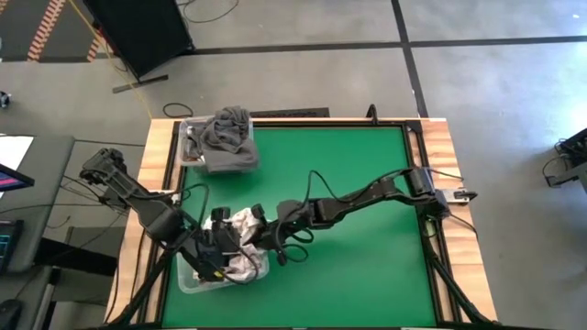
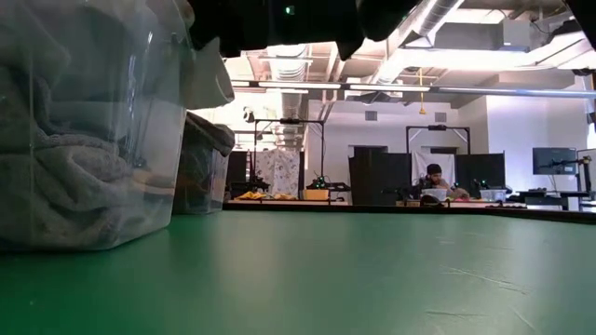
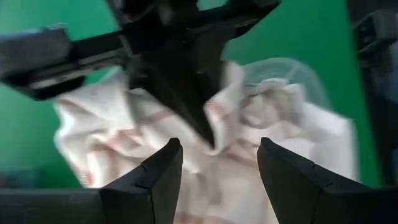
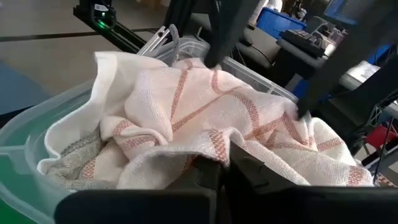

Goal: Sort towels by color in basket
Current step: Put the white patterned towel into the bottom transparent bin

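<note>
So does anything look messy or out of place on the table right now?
Yes. A dark grey towel is heaped above the far bin, draping over its rim. The white striped towel lies crumpled in the near bin.

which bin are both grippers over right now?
The near-left bin, holding the white towel with rust stripes. The far bin, heaped with grey towels, has no arm near it.

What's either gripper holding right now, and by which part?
The right gripper is pinched on a fold of the white towel with rust stripes, near the edge facing it, over the clear bin. The left gripper is open above the same towel, holding nothing.
</note>
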Motion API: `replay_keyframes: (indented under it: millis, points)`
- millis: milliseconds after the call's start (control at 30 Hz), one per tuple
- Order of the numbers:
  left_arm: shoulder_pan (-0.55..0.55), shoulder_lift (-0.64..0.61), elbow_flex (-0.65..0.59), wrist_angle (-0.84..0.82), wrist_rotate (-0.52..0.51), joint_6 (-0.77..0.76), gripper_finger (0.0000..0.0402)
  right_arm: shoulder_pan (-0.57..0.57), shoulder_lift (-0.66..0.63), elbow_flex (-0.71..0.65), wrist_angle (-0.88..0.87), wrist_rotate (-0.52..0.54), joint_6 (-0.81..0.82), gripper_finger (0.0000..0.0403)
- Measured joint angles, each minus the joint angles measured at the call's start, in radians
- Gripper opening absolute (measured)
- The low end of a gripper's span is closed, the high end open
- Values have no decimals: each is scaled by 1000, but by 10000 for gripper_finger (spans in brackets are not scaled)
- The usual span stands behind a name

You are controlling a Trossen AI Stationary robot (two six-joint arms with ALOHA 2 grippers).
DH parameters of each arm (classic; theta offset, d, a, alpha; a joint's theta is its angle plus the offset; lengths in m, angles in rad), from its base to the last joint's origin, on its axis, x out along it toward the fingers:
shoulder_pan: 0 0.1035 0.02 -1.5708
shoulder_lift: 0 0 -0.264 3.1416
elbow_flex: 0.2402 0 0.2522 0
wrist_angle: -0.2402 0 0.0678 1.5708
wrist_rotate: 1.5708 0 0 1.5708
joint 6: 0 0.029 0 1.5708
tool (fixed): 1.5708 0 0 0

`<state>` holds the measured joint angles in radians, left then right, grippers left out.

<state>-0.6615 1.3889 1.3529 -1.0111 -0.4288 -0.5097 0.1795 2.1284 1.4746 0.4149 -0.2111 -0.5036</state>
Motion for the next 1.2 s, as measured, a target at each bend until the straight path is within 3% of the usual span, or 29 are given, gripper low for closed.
replay_keyframes:
  millis: [267, 500, 800, 967, 1200]
  points:
    - [1, 3, 0, -63, -114, 100, 240, 3, -16, -2, -15, 2, 4, 100]
    - [37, 3, -25, -38, -43, 102, 271, 2, -16, -2, -10, 18, 27, 148]
    - [127, 3, -97, -6, -21, 99, 270, 3, -16, -2, -16, 25, 36, 151]
    - [131, 3, -98, 0, -19, 142, 240, 3, -17, -3, -16, 34, 36, 149]
    - [131, 3, -98, 1, 16, 158, 136, 3, -28, -5, -30, 39, 38, 149]
